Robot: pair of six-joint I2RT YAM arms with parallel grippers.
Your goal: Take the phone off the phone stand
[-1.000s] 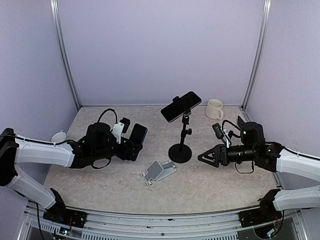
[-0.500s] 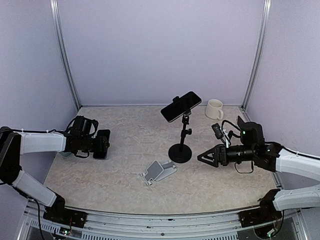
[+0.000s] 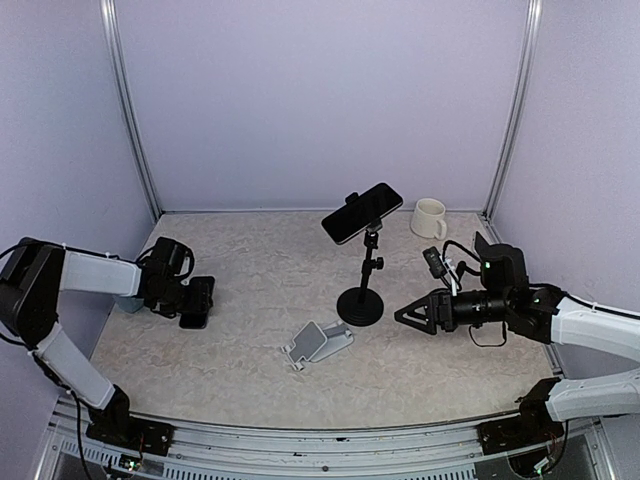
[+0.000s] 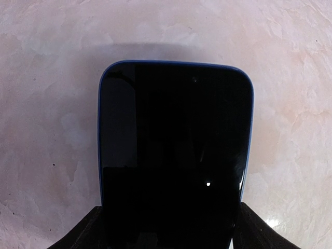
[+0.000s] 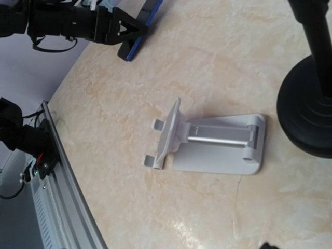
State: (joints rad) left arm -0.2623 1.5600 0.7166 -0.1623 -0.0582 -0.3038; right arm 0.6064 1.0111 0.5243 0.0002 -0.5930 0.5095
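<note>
One phone (image 4: 174, 155) clamped in left gripper (image 3: 195, 299), 9 o'clock on table (image 3: 250, 375); right gripper (image 3: 403, 317), 3 o'clock, fingers apart.

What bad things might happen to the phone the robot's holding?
The left gripper grips the phone around its middle, low over the table. It might slip out, or one end might scrape if it is lowered carelessly. Also, the right gripper sits near the black stand, which carries another phone. A bump might topple it.
</note>
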